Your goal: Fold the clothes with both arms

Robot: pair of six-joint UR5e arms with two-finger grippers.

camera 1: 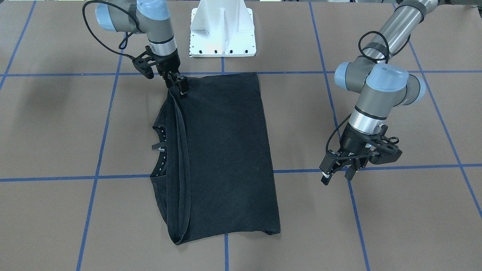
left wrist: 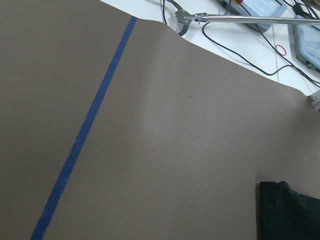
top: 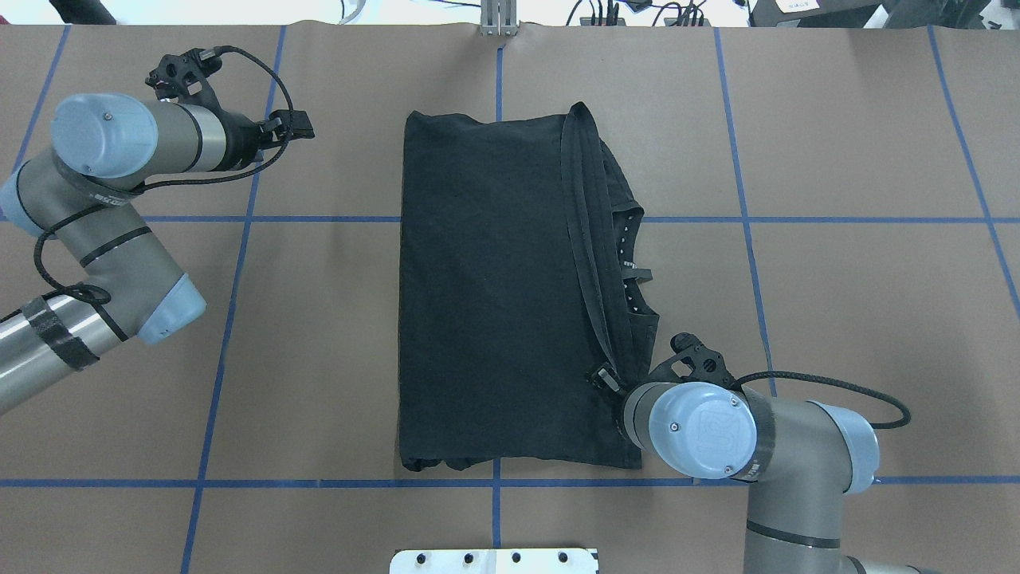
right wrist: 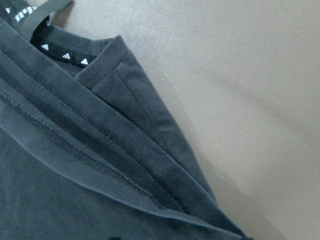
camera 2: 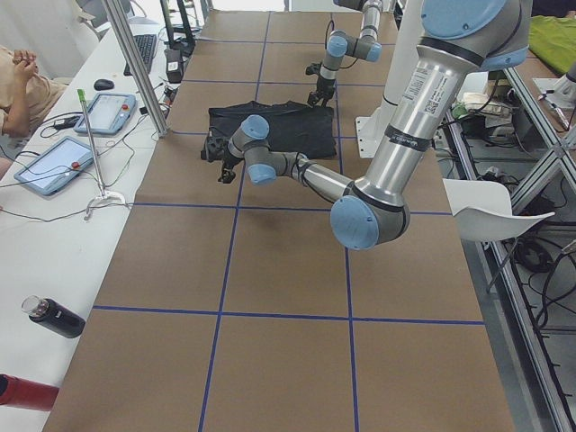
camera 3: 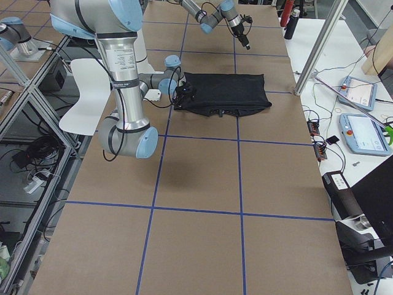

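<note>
The black T-shirt lies folded into a long rectangle at the middle of the table, plain side up. Its hem and collar show along the edge on my right arm's side. My right gripper sits at the near corner of that hem, open just above the cloth. In the right wrist view the hem layers converge toward the bottom edge, with no fingers showing. My left gripper hangs open over bare table, well clear of the shirt. The left wrist view catches only a shirt corner.
The white base pedestal stands at the robot's edge of the table. Blue tape lines grid the brown surface. Beyond the far edge is a white bench with tablets, cables, a metal post and a person's hands.
</note>
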